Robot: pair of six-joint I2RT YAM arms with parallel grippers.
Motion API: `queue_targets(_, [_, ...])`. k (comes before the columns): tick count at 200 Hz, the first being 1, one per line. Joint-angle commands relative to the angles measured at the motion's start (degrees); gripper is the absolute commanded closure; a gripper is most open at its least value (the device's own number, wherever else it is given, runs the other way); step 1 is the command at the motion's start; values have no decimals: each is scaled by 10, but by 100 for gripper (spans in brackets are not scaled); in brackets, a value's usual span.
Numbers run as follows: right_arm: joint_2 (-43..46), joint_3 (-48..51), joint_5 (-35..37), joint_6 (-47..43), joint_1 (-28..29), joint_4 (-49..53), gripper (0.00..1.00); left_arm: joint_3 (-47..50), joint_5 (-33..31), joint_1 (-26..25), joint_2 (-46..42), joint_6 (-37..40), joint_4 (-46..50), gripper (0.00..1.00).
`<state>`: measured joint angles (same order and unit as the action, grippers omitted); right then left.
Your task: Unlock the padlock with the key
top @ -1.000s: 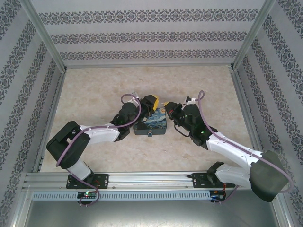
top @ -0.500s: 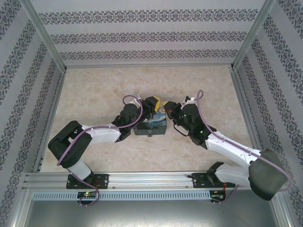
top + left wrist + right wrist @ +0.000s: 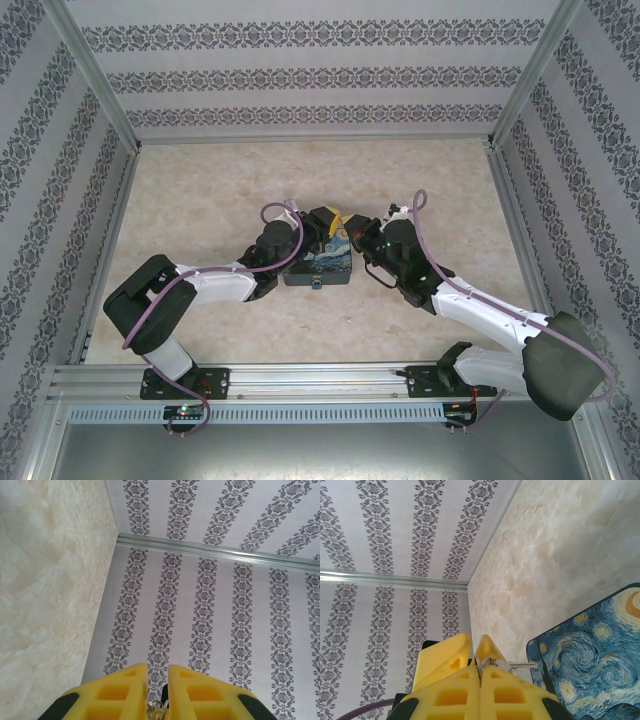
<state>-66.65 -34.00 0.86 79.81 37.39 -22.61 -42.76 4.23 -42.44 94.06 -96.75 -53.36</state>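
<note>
The right gripper presses its moulded yellow fingers together on the key, a thin silvery sliver jutting toward the painted box. The left gripper leaves a narrow gap around a silvery loop that is cut off by the frame edge, so contact cannot be determined. The padlock is a tiny blue speck at the box's near edge.

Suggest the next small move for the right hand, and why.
Probably hold the right hand still until the left gripper has closed on the key, then open it to hand the key over. The right hand is shut on the key, whose blade sticks out sideways toward the box, while the left gripper is closing around a silvery loop.
</note>
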Motion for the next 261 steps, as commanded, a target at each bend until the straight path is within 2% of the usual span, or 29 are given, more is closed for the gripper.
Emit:
queue_targets(1, [-3,-14,7,7,6,-14,100,-12,-8,-8,6,-7,-41,83])
queue_targets(42, [-6,-13,6,8,6,-13,100,-13,-8,-8,8,-8,-45,86])
queue_targets(71, [-8,-14,6,9,7,-14,100,-14,-6,-9,10,-7,-46,91])
queue_targets(101, [-10,-18,2,7,8,-15,100,-16,-6,-9,11,-6,-46,100])
queue_targets(113, [-8,-20,-4,0,7,-10,100,-13,-7,-9,11,-5,-48,100])
queue_targets(120, [-3,-20,-8,-7,4,-4,90,-10,-5,-8,11,-2,-48,100])
queue_targets(123, [0,-20,-8,-10,3,-1,83,-9,-3,-7,10,-2,-47,100])
queue_targets(124, [3,-19,-9,-12,1,3,77,-9,-2,-6,9,-2,-46,100])
queue_targets(125, [3,-19,-9,-12,1,3,77,-9,-2,-6,9,-1,-46,100])
queue_targets(131, [13,-16,-11,-20,-5,13,61,-5,4,-3,7,1,-43,100])
queue_targets(135, [21,-13,-14,-25,-9,20,54,-3,9,0,5,3,-40,100])
queue_targets(143, [38,-3,-23,-35,-22,31,47,-1,24,7,0,10,-31,100])
queue_targets(161, [73,25,-59,-42,-69,47,39,0,71,28,-12,36,-1,100])
queue_targets(189, [93,40,-171,-90,-153,59,35,-22,177,64,-28,104,57,100])
queue_targets(207, [81,33,-242,-128,-184,56,35,-41,246,88,-39,161,92,100])
queue_targets(240, [59,8,-328,-212,-193,50,38,-96,368,122,-62,296,204,100])
queue_targets(261, [51,4,-356,-231,-189,24,39,-117,425,140,-71,347,243,100])
